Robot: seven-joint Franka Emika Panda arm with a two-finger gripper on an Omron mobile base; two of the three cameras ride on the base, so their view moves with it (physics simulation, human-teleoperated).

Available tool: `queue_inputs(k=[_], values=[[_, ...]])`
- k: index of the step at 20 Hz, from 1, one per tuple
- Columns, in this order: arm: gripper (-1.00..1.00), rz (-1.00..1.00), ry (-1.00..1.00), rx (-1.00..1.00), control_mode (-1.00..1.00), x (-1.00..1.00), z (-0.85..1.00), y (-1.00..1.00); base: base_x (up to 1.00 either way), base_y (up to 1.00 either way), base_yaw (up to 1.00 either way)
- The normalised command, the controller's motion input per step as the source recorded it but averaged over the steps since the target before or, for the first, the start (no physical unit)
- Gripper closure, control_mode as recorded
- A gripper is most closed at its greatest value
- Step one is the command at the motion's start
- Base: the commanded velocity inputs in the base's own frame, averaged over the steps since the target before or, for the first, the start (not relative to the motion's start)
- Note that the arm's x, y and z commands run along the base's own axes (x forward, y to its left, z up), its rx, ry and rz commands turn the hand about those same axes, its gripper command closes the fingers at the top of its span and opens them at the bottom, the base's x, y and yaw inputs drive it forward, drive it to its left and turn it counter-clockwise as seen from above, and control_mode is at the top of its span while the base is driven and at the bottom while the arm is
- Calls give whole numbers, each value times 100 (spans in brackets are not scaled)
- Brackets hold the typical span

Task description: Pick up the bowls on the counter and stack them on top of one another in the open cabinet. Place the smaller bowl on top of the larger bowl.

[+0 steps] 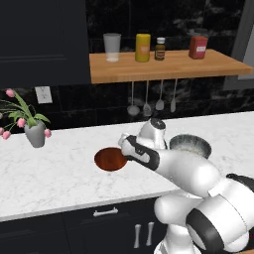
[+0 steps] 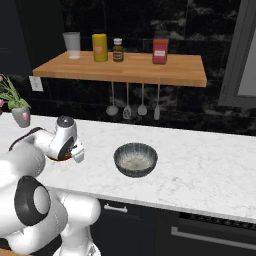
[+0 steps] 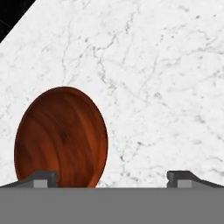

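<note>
The smaller bowl [image 3: 61,135], glossy red-brown, lies on the white marble counter [image 3: 166,78] and sits left of centre in the hand view. My gripper [image 3: 112,179] is open just above it. Its left fingertip [image 3: 41,178] is over the bowl's near rim and the right one is over bare marble. From the left base the smaller bowl [image 1: 110,159] lies just left of my hand [image 1: 130,148]. The larger bowl [image 2: 135,159], ribbed dark grey, rests on the counter to the right, apart from my hand. The open cabinet [image 1: 163,69] hangs above.
On the wooden shelf stand a glass [image 1: 112,47], a yellow canister [image 1: 143,47], a brown bottle [image 1: 159,49] and a red box [image 1: 198,47]. Several utensils [image 1: 147,101] hang beneath it. A vase of pink flowers [image 1: 34,133] stands at the counter's left.
</note>
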Motion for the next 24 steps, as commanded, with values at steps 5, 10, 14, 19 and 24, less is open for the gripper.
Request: queue_inputs(k=[5, 10, 14, 19, 24], values=[[-100, 0, 16, 3, -100, 59, -32, 42, 0, 0, 0], [-100, 0, 14, -4, -100, 27, -27, 35, 0, 0, 0], [-100, 0, 3, -3, -100, 10, -28, 7, 0, 0, 0], [-100, 0, 0, 0, -100, 8, -24, 0, 0, 0, 0], [100, 0, 0, -2, -100, 6, -20, 2, 0, 0, 0]])
